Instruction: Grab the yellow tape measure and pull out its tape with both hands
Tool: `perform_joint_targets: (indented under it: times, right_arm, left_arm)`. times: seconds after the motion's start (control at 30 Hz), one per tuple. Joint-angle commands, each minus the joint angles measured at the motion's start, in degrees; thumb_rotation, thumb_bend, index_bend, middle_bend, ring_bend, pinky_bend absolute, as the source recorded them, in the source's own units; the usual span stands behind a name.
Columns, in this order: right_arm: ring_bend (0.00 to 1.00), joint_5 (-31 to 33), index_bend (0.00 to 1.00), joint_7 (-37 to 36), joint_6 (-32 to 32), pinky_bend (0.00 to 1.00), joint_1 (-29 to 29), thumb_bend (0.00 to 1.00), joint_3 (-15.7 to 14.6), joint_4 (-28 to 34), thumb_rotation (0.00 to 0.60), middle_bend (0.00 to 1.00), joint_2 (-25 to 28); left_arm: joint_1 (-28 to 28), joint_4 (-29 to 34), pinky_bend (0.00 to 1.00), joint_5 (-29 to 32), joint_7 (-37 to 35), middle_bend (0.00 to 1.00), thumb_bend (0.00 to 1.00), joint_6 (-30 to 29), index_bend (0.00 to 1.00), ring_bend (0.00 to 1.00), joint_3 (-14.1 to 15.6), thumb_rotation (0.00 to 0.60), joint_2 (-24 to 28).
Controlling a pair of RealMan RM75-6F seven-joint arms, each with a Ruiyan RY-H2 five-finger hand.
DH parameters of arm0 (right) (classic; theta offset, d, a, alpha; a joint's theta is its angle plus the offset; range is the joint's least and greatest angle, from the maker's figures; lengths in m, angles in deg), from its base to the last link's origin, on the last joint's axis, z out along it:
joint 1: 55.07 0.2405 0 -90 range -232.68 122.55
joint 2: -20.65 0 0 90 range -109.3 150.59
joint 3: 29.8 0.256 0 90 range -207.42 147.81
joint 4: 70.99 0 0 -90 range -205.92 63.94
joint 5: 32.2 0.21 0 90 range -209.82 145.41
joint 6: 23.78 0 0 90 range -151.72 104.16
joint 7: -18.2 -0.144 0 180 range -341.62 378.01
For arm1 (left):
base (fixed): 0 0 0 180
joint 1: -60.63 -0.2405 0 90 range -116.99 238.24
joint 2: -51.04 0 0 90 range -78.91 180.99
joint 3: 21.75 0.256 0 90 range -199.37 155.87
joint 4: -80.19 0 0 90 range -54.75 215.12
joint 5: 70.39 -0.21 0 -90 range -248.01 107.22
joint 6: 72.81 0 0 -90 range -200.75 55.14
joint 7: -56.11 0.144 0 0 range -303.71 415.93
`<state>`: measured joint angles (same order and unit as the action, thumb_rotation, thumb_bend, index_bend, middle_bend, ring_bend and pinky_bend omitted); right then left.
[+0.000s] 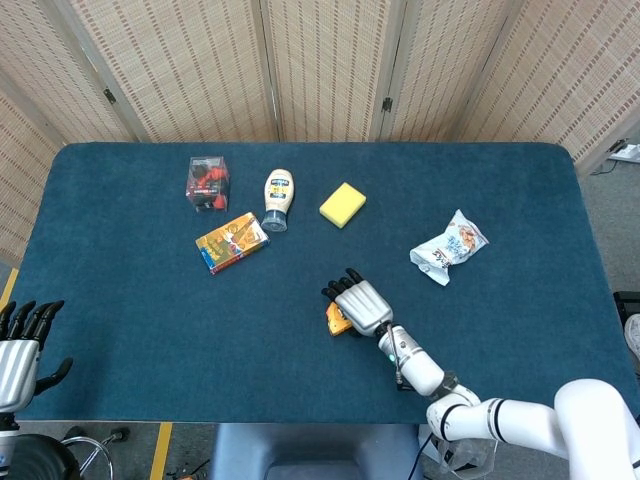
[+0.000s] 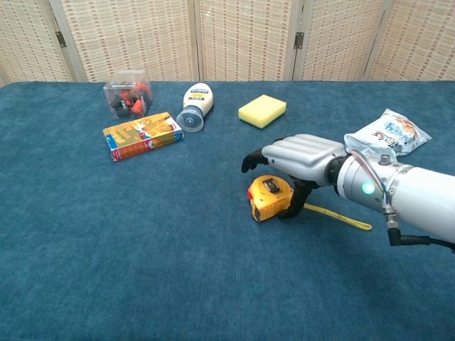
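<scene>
The yellow tape measure (image 2: 269, 199) lies on the blue table, near its front middle, with a short length of yellow tape (image 2: 343, 218) trailing to its right. My right hand (image 2: 298, 155) hovers flat right over it, fingers curling down beyond the case's far side, thumb down against the case's right side. No fingers wrap the case. In the head view the right hand (image 1: 358, 303) covers most of the tape measure (image 1: 336, 320). My left hand (image 1: 22, 345) stays far off at the table's front left corner, fingers apart and empty.
Along the back stand a clear box of red bits (image 2: 127, 93), a lying mayonnaise bottle (image 2: 195, 106), a flat colourful box (image 2: 142, 135) and a yellow sponge (image 2: 262, 111). A snack bag (image 2: 387, 131) lies at the right, just behind my right forearm.
</scene>
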<state>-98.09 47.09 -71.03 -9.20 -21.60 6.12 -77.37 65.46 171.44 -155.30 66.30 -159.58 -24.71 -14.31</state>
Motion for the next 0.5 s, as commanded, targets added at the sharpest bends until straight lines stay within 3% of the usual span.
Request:
perform_joint_targets:
  times: [0.03,0.3,0.5]
  right_arm:
    - [0.20,0.0,0.22,0.4,0.0,0.08,0.3,0.21,-0.3,-0.2,0.600,0.24,0.0]
    - [0.24,0.8,0.34,0.9,0.1,0.08,0.9,0.21,-0.7,-0.9,0.600,0.33,-0.4]
    - [0.32,-0.8,0.52,-0.5,-1.1,0.11,1.3,0.21,-0.4,-1.3,0.600,0.43,-1.1]
  left_arm:
    - [-0.1,0.0,0.06,0.1,-0.1,0.21,0.28,-0.1,0.15,0.13,0.0,0.600,0.0]
    - [-0.3,-0.3,0.06,0.2,-0.3,0.21,0.28,-0.2,0.15,0.13,0.1,0.600,-0.1]
    - [0.3,-0.3,0.06,0.1,-0.3,0.21,0.28,0.2,0.15,0.13,-0.4,0.600,0.0]
